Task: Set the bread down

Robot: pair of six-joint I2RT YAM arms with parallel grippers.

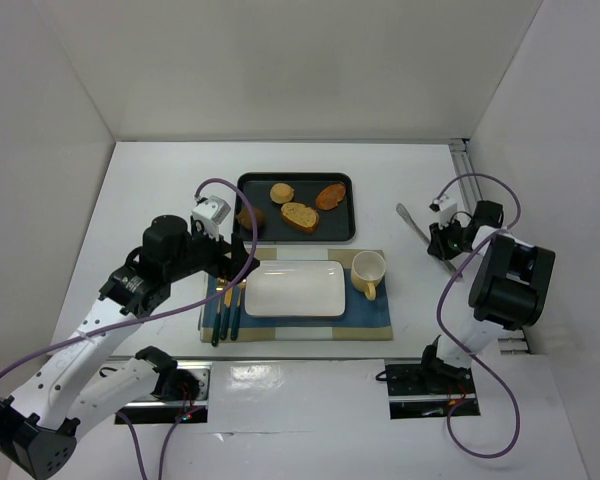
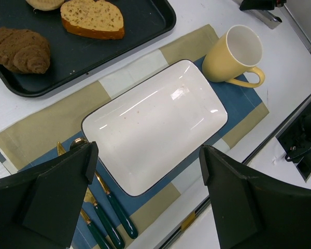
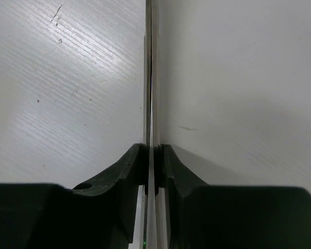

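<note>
White desk [image 1: 150, 180], walled in white on three sides. Nearest the arm bases, a striped placemat [image 2: 41, 129] carries green-handled cutlery [image 2: 113, 210], an empty white plate [image 2: 155, 124] and a yellow cup [image 2: 233, 52]. Left fingers [image 2: 147, 155] hang wide apart over the plate, holding nothing; judged a standby posture. Right fingers [image 3: 153, 155], off to the right, are clamped tight on a thin metal tool [image 3: 149, 78], possibly tongs; judged the means of lifting bread. Whether it is clear of the desk cannot be told. Bread [image 2: 92, 18] lies on the dark tray [image 2: 145, 23] beyond the placemat, untouched. The cup sits near the approach from tool to tray.
</note>
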